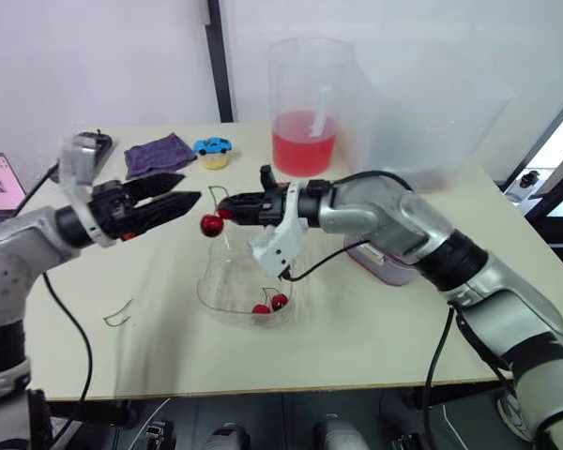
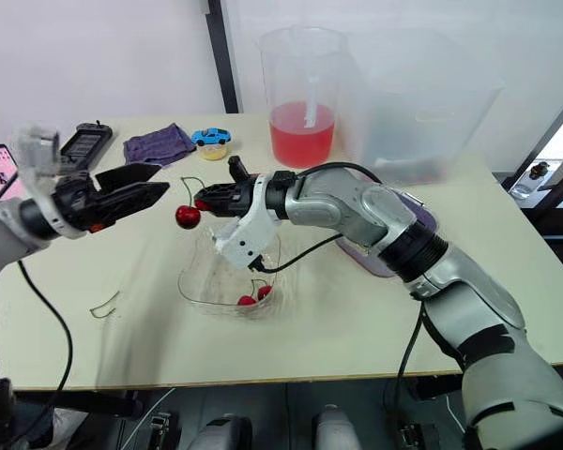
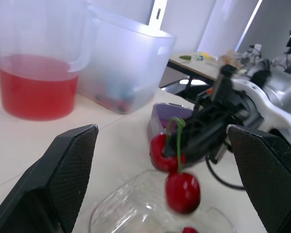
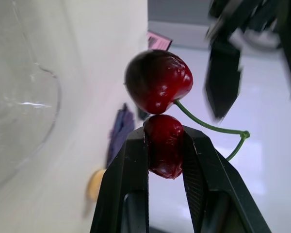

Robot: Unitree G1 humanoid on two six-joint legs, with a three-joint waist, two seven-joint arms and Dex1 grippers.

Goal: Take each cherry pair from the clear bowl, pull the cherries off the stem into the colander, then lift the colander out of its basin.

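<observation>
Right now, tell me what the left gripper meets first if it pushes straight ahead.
Most likely the cherry pair, pinched by the right gripper just ahead of the open left gripper. The exact depth is unclear.

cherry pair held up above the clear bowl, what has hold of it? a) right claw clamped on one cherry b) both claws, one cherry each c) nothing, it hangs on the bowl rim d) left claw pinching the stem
a: in the right wrist view the right claw is clamped on one cherry of the cherry pair, while the left claw is open beside it, not touching.
</observation>
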